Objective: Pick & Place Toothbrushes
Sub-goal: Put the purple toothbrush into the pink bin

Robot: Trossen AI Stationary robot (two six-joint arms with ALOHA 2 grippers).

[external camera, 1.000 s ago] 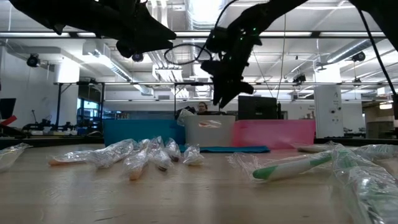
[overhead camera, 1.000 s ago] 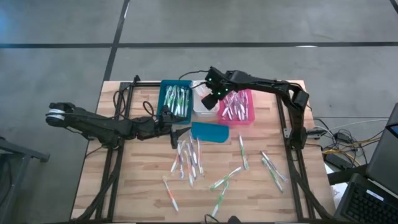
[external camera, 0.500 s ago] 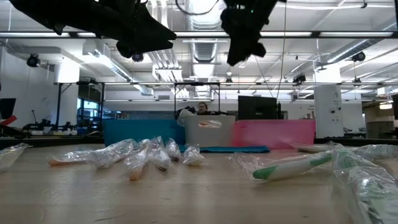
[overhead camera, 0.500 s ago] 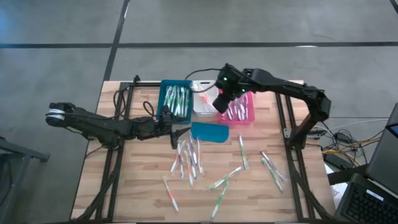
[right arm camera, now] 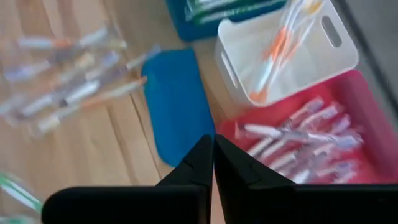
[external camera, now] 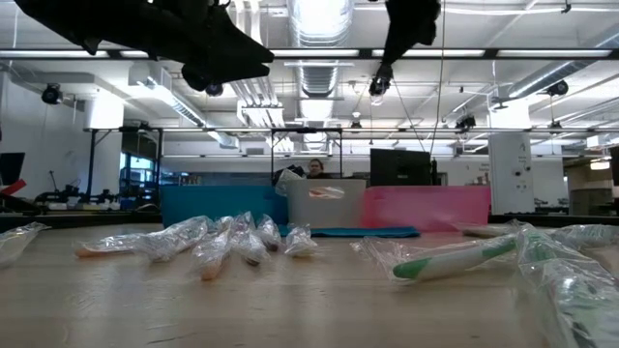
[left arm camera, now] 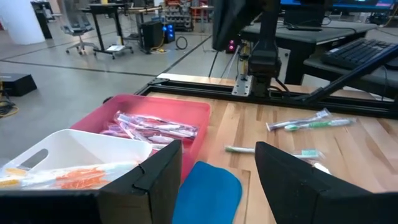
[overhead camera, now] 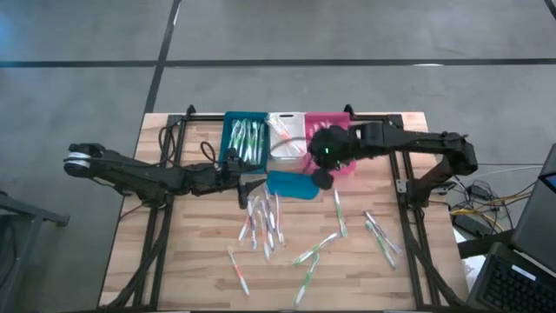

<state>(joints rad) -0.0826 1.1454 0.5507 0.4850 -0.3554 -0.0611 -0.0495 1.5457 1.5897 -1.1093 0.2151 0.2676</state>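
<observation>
Toothbrushes (overhead camera: 261,222) litter wooden table (overhead camera: 191,269) (bright workshop behind).

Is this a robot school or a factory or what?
Most likely a robotics lab or workshop. Two robot arms work over a wooden table, sorting toothbrushes into coloured bins. Behind it, the low view shows a big hall with desks, a monitor and ceiling ducts.

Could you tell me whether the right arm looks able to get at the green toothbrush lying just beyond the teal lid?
Probably yes: the right gripper hangs beside the green toothbrush, nothing lies over it, but its fingers are shut and must open first.
</observation>
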